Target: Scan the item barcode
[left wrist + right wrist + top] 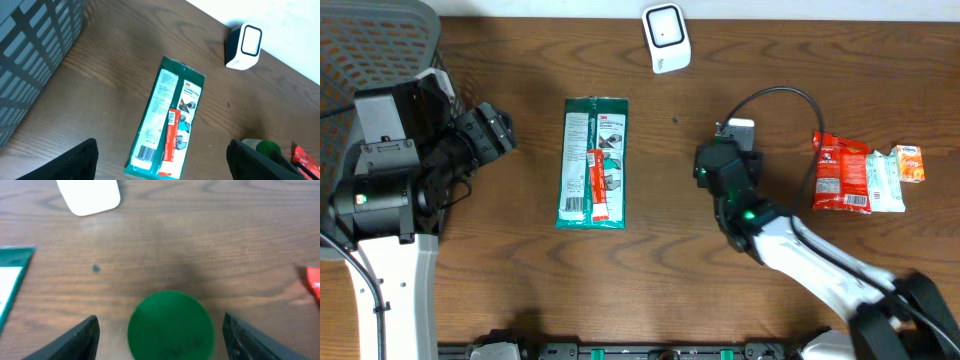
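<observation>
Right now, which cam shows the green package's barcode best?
Left wrist: the green package lies close and nearly whole, its barcode clear at the near end. Overhead shows the whole package, but the barcode is tiny. Right wrist catches only one corner, no barcode.

- There are two grippers: the left gripper (161, 144) and the right gripper (160, 319).
- There is one table (520, 290), made of brown wood.
- There is one white scanner (665, 38).
- There is one flat green package (592, 163), and it carries one red strip.
- There is one round green lid (171, 327).
- There are three small packets in one group: one red packet (842, 173), one white packet (885, 180) and one orange and white packet (910, 163).
- There is one grey mesh basket (380, 35).
</observation>
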Robot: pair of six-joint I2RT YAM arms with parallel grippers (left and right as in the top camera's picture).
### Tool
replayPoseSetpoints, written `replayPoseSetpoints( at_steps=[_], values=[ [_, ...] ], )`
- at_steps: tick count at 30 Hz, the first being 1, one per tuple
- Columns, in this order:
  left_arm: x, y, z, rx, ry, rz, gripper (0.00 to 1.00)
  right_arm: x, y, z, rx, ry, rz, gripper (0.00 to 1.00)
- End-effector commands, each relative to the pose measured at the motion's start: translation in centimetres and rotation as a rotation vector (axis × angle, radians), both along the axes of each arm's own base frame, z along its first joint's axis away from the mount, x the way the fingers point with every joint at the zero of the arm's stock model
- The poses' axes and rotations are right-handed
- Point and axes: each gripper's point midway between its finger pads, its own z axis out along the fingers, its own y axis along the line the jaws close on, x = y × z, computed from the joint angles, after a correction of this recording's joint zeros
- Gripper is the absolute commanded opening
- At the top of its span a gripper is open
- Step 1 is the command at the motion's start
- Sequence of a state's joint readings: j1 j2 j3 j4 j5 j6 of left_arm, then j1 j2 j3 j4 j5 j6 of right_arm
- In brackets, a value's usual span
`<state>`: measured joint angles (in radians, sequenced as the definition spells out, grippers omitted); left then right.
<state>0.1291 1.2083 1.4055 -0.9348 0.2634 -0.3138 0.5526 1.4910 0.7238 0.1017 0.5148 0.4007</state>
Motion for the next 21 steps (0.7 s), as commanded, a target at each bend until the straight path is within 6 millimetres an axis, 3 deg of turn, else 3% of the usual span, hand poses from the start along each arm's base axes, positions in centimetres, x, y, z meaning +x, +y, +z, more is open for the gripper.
replayPoseSetpoints(
  at_steps=[1,9,13,15,16,21],
  values=[
    [0.0,0.1,0.2,0.002,-0.005,-0.002,0.82,0.0,0.0,3.4,0.060,-0.007,0.052,0.74],
    [0.0,0.1,0.2,0.002,-0.005,-0.002,0.82,-1.0,-1.2,7.3,0.186,0.259,0.100,0.74],
    [0.0,0.1,0.2,0.002,-0.005,-0.002,0.82,-1.9,-2.5,8.3,0.233,0.405,0.067,0.76],
    [0.0,0.1,0.2,0.002,-0.005,-0.002,0.82,-2.4,-2.5,8.0,0.253,0.481,0.069,0.86],
    [0.0,0.1,0.2,0.002,-0.005,-0.002,0.82,-2.6,-2.4,7.6,0.258,0.515,0.072,0.99],
    [0.0,0.1,0.2,0.002,-0.005,-0.003,0.82,-2.3,-2.0,4.4,0.247,0.621,0.065,0.99]
  ],
)
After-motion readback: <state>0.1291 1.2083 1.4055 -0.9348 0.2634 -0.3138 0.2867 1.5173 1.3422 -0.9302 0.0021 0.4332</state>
